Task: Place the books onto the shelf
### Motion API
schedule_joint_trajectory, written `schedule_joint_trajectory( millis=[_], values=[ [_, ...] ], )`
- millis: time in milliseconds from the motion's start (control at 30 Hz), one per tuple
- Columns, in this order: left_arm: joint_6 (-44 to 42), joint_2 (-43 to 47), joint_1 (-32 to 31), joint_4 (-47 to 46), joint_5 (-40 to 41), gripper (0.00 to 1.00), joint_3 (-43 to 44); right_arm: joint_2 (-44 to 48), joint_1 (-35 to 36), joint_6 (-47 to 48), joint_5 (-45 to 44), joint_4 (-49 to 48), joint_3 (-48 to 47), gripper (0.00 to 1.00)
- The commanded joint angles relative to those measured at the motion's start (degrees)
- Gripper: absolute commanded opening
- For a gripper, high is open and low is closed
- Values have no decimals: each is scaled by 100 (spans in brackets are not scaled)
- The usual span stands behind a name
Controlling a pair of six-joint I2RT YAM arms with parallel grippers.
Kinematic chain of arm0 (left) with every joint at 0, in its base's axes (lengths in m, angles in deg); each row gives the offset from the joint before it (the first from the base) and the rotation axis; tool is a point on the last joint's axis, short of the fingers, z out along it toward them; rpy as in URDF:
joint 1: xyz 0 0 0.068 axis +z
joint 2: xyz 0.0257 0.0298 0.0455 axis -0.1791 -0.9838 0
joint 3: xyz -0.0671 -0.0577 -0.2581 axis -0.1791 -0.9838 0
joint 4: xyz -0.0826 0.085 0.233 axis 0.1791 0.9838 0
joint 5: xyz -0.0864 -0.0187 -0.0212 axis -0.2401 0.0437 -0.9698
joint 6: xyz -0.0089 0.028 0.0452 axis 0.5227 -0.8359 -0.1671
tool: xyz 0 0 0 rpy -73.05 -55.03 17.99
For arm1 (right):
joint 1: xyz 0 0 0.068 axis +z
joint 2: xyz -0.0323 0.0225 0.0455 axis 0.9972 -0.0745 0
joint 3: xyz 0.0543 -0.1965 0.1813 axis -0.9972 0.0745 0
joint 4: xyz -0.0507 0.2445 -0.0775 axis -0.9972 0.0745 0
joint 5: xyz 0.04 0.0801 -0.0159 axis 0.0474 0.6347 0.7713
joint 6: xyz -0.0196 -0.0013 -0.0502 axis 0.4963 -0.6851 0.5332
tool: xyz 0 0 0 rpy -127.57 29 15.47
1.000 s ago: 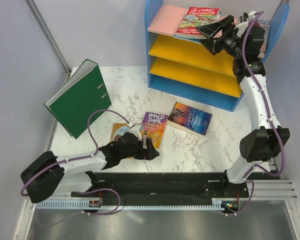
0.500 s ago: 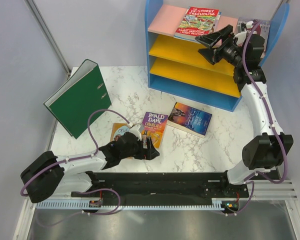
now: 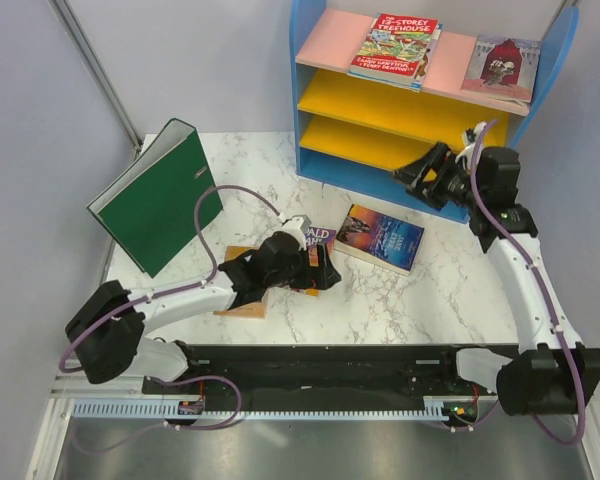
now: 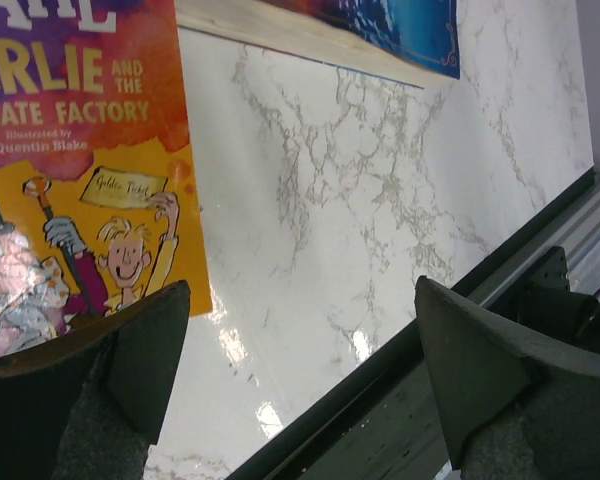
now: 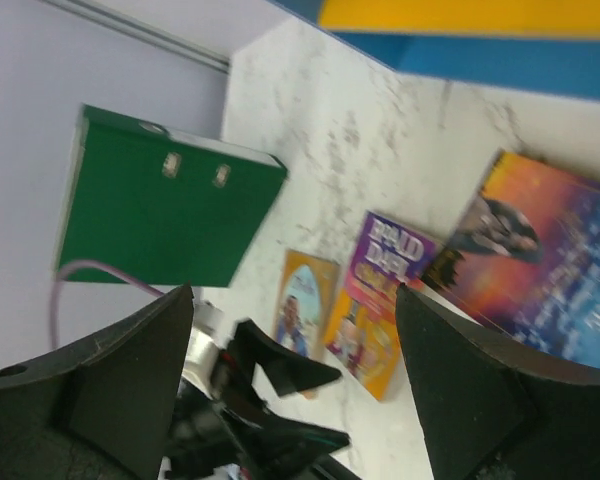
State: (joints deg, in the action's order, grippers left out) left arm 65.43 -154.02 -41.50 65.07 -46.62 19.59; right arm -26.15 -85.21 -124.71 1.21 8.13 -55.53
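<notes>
Three of the five books are lying flat on the marble table (image 3: 420, 290), and two are already up on the shelf (image 3: 360, 180). Nearest the arm bases, low and left of centre in the overhead view, the small tan-orange dog book (image 5: 305, 308) is mostly covered by the left arm, so only a tan edge is shown there.

Just past it, the left gripper (image 3: 320, 272) is held low at the bottom edge of the purple Roald Dahl book (image 4: 80, 150), jaws spread wide and nothing gripped. In the wrist view one finger (image 4: 130, 370) is seen over the book's lower corner and the other over bare marble. Whether the book is actually touched can't be told.

Right of that, around mid-frame, the dark blue fantasy book (image 3: 380, 238) is laid at a slight angle right beside the Dahl. Whether the two touch can't be made out either.

Further up and to the right, the right gripper (image 3: 412, 185) is held in front of the shelf's bottom blue board, jaws parted and empty. At the left of the frame the big green binder (image 3: 155, 195) is stood up at a tilt.

At the top of the frame, on the pink top board, the 13-Storey Treehouse book (image 3: 393, 45) is laid flat near the middle and the three-dogs book (image 3: 500, 67) at the right end.
</notes>
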Motion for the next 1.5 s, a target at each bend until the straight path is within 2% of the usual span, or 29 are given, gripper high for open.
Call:
schedule_joint_trajectory(
  millis=[0, 100, 233, 333, 467, 633, 767, 933, 1033, 1100, 1233, 1267, 1333, 1467],
  values=[
    [-240, -553, 92, 628, 142, 100, 711, 396, -16, 1168, -275, 780, 1106, 87],
    [-135, -729, 338, 962, 142, 100, 923, 511, 115, 1212, -266, 659, 1924, 86],
    [-117, -659, 1153, 1041, -138, 100, 748, 406, 772, 958, -345, 36, 2814, 83],
    [-310, -860, 1742, 1199, -560, 100, 808, 161, 1326, 387, -380, -1062, 3447, 80],
    [-521, -1422, 2131, 1428, -1157, 100, 1063, -654, 1838, -237, -460, -2563, 3886, 76],
    [-452, -2125, 2149, 1657, -1475, 96, 1328, -1570, 2382, -765, -696, -3656, 3879, 75],
    [-390, -2267, 2140, 1639, -1686, 95, 1302, -2588, 2716, -1195, -951, -4525, 3581, 75],
    [-346, -2145, 2105, 1525, -1809, 94, 1143, -3522, 3156, -1512, -935, -4984, 2983, 73],
    [-346, -2030, 2079, 1516, -1836, 94, 1038, -3480, 3358, -1618, -934, -5029, 2711, 60],
    [-337, -1977, 2087, 1507, -1844, 94, 959, -3313, 3446, -1434, -1039, -4591, 2614, 54],
    [-337, -1951, 2087, 1455, -1845, 94, 915, -2882, 3464, -1100, -1460, -3852, 2438, 19],
    [-337, -1951, 2087, 1446, -1845, 94, 915, -2846, 3464, -1021, -1470, -3625, 2411, 14],
    [-363, -1828, 2087, 1428, -1775, 94, 915, -2715, 3464, -845, -1453, -3491, 2385, 7],
    [-460, -1127, 2096, 1192, -1643, 97, 635, -2232, 3464, -591, -1182, -3552, 2543, 4]
  ],
)
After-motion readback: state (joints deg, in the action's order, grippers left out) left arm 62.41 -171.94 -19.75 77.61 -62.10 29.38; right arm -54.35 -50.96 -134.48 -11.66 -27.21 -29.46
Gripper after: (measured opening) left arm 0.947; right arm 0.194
